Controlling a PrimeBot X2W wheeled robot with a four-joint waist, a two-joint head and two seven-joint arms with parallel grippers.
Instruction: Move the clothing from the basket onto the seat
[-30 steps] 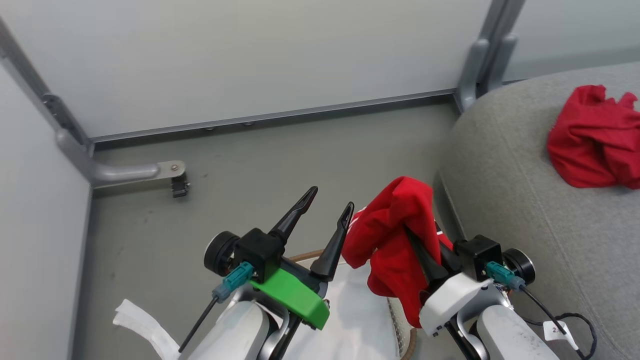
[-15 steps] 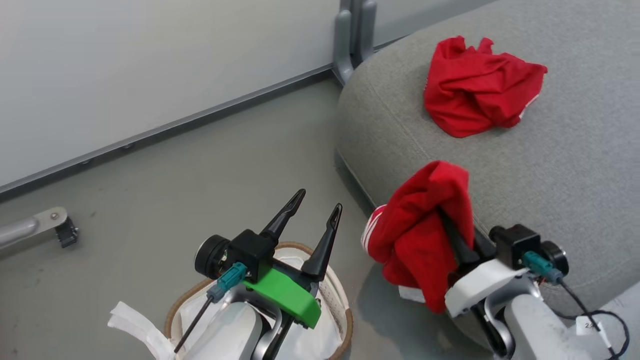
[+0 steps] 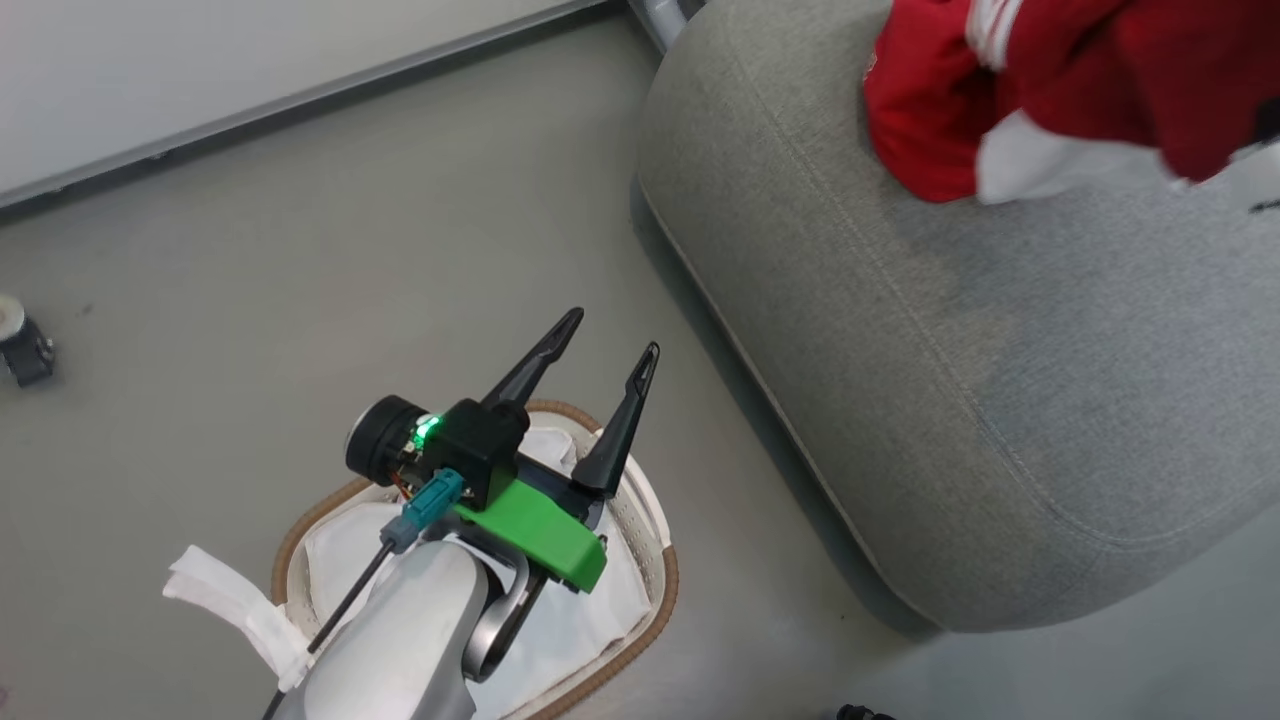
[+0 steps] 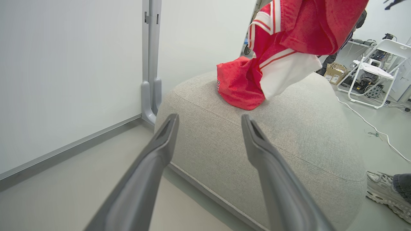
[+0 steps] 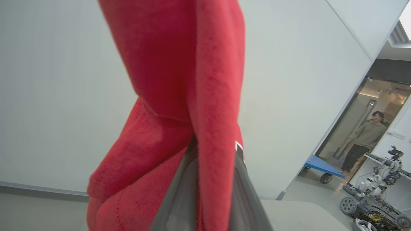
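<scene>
Grey seat (image 3: pixel 950 380) on the right, one red garment (image 4: pixel 237 86) lying on its far end. Basket (image 3: pixel 290 540) near left, white liner (image 3: pixel 560 630) inside. Right hand (image 5: pixel 215 150) clamped on second red garment (image 5: pixel 179 96), hanging above the seat. Left hand (image 3: pixel 613 332) spread wide over basket.

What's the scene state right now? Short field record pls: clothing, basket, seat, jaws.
garment 1: crumpled, lying on the seat
garment 2: red with white trim, hanging over the seat
basket: on the floor beside the seat; white liner showing, no red seen, part hidden by left arm
left jaws: open, empty, above the basket
right jaws: shut on garment 2
other: a person's shoe on the floor by the seat
</scene>
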